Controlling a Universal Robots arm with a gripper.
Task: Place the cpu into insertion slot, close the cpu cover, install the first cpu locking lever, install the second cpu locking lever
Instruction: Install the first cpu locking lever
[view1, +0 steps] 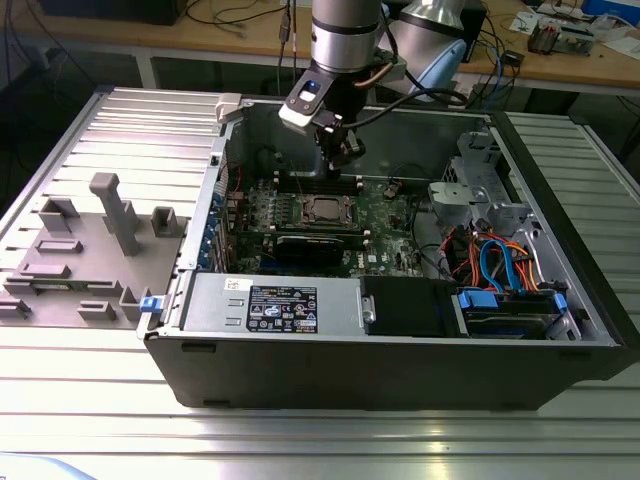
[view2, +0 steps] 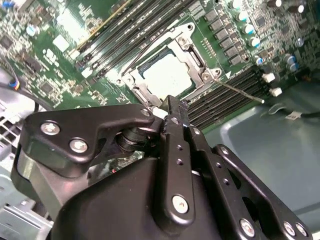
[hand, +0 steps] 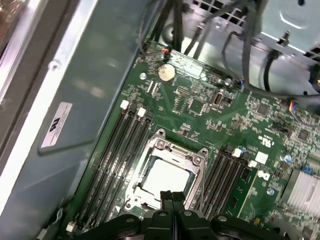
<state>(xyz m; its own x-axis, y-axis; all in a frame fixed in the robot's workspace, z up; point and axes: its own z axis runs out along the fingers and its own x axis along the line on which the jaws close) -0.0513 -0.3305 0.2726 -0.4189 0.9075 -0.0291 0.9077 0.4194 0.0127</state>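
The cpu (view2: 167, 75) lies flat in the insertion slot (view2: 131, 82) on the green motherboard (view1: 385, 215), its silver top showing through the window of the cpu cover (view2: 194, 49). The cover lies down over it. A thin metal locking lever (view2: 242, 91) sticks out sideways from one socket corner over the memory slots. My gripper (view1: 338, 150) hangs a little above the socket, toward the case's back wall in the exterior view. In both wrist views its black fingers are shut together with nothing between them, the tips (hand: 171, 196) over the socket's edge beside the cpu (hand: 167, 177).
Long black memory slots (hand: 117, 150) flank the socket on both sides. A black card (view1: 318, 245) lies in front of it, then the power supply (view1: 280, 305). A drive cage with blue and orange cables (view1: 500, 270) fills the exterior view's right. A grey fixture (view1: 90, 250) stands outside the case.
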